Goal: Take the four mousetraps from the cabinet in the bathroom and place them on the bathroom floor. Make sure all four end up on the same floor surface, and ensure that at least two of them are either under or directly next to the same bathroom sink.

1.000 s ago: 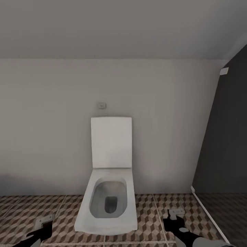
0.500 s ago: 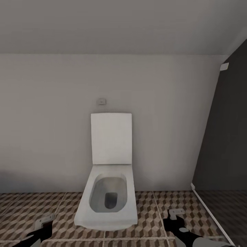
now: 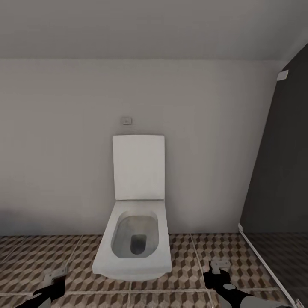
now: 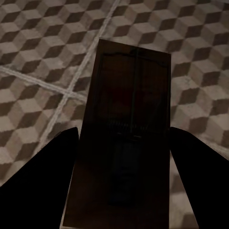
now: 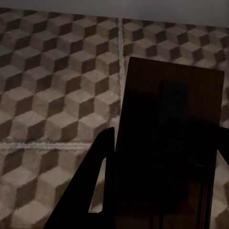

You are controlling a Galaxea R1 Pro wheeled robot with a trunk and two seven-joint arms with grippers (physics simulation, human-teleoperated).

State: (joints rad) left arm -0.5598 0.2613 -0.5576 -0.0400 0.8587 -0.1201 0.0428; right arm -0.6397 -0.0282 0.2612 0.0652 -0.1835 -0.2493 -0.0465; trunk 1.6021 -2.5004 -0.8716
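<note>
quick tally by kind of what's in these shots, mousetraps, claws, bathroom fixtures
mousetraps: 2, one in the left claw, one in the right claw
claws: 2, left claw, right claw
toilets: 1, white toilet with its lid up, standing on the tiled floor
total: 5

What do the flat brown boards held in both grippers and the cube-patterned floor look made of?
The flat brown boards look like matte wood; the left one carries thin metal wire. The cube-patterned floor looks like printed ceramic tile, given its pale grout lines.
</note>
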